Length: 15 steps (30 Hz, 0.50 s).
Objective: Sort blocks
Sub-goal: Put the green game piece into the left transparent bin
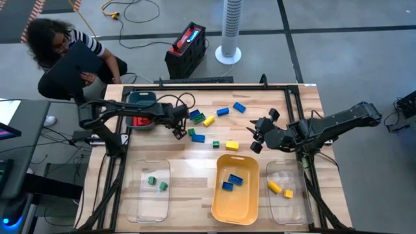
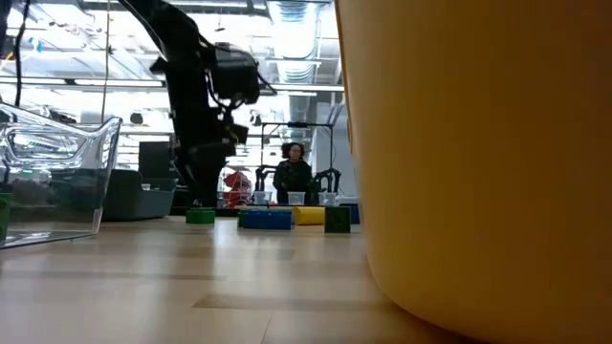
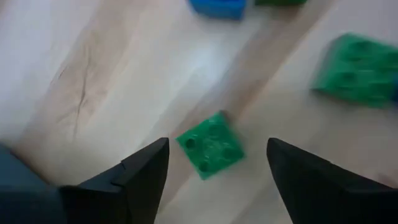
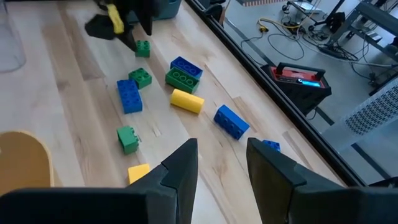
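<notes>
Loose blocks lie mid-table: blue (image 1: pixel 222 111), yellow (image 1: pixel 208 120) and green (image 1: pixel 192 132) among them. My left gripper (image 3: pixel 217 144) points steeply down over a small green block (image 3: pixel 210 144) that rests flat on the wood. Its open fingers stand on either side of the block without touching it; the same block shows in the right wrist view (image 4: pixel 142 48) and in the low view (image 2: pixel 200 216). My right gripper (image 4: pixel 222 144) hangs open and empty above the table's right half (image 1: pixel 255 138).
A yellow tray (image 1: pixel 221 207) at the near edge holds blue blocks. A clear tray (image 1: pixel 140 207) to its left holds green ones, and one (image 1: pixel 296 208) to its right holds yellow ones. A teal tray (image 1: pixel 142 99) with red blocks stands far left. A person (image 1: pixel 65 55) sits beyond the table.
</notes>
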### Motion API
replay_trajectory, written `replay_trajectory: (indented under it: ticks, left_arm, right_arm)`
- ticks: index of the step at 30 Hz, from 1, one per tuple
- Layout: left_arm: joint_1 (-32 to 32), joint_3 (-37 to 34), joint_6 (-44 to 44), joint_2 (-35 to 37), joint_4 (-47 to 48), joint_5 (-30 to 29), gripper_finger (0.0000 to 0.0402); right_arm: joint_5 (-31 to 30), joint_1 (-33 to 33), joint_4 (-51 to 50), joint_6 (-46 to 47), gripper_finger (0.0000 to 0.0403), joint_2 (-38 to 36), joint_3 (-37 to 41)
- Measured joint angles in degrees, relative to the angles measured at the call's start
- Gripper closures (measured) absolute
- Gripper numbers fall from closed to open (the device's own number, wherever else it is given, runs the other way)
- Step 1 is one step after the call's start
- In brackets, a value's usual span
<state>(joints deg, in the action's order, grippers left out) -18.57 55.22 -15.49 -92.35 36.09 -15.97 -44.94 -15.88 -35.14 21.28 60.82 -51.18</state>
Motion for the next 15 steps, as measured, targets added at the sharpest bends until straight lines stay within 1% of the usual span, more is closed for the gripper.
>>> replay_trajectory:
  ticks: [7, 13, 15]
  left_arm:
    - [-2.31, 0.00, 0.02, -4.15, -0.60, -0.10, 0.0133]
    - [-2.56, 0.09, 0.77, -5.98, -2.60, 0.94, 0.0134]
    - [-2.52, 0.09, 1.33, -6.00, -2.70, 1.10, 0.0141]
  right_arm:
    - [-0.01, 0.28, -0.44, 0.07, 0.0251, 0.00, 0.00]
    - [-0.01, 0.28, -0.42, 0.09, 0.0251, 0.00, 0.00]
    - [-0.01, 0.28, -0.43, 0.09, 0.0251, 0.00, 0.00]
